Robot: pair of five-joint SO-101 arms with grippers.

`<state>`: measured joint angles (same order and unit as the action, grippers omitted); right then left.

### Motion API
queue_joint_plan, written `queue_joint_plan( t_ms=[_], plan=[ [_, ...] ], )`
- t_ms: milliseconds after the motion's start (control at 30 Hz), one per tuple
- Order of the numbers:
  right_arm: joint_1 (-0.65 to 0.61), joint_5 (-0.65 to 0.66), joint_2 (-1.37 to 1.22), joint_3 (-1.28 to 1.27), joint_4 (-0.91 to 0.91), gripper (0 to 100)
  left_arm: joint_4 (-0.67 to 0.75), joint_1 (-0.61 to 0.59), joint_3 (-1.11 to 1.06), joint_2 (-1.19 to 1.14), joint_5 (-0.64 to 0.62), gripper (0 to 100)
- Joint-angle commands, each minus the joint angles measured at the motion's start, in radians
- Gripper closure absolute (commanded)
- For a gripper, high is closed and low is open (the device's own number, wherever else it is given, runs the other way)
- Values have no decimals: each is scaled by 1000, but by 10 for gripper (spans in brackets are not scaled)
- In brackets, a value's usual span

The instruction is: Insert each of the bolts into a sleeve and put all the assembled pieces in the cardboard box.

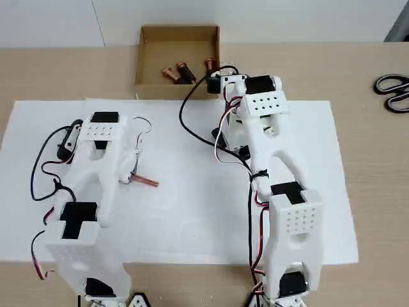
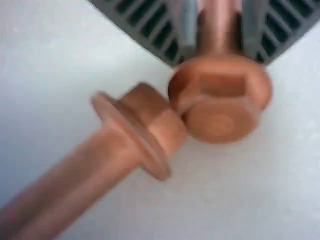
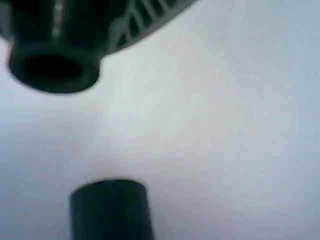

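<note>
The left claw (image 2: 217,17) is clamped on a bolt (image 2: 220,100) by its stem, likely to carry it to a sleeve. A second bolt (image 2: 132,132) lies on the white sheet (image 2: 55,55), touching it. The right claw (image 3: 75,20) seems to grip a black sleeve (image 3: 52,67) with its hole showing, maybe waiting for that bolt. The box (image 1: 138,61) holds some finished pieces.

You're at lab or hobby robotics bench, by look of it. Signs: light wood table (image 1: 370,160), white sheet (image 1: 192,211) as work mat, left arm (image 1: 89,185) and right arm (image 1: 281,160) in white plastic with bare wiring, scissors (image 1: 393,91) near table edge, box (image 1: 144,64) with parts, plain white wall (image 1: 64,19) behind.
</note>
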<state>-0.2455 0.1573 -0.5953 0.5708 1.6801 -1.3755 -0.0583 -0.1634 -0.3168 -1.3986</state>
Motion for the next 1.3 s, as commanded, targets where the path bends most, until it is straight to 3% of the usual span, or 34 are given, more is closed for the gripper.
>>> queue_joint_plan(
  t_ms=[0, 333, 700, 1000, 1200, 1267],
  plan=[
    [-4, -8, 73, 5, 10, 995, -66, 35, 25, 15, 2, 994],
    [-2, -8, 76, 5, 10, 995, -379, 58, 286, 14, 221, 994],
    [-1, -8, 77, 5, 10, 995, -377, 57, 303, 12, 779, 994],
    [-2, -8, 77, 5, 10, 995, -379, -8, 266, 5, 907, 994],
    [-4, -8, 77, 5, 10, 995, -371, 28, 248, 5, 1439, 994],
    [-4, -8, 79, 5, 10, 995, -347, 37, 248, 3, 1517, 994]
  ],
)
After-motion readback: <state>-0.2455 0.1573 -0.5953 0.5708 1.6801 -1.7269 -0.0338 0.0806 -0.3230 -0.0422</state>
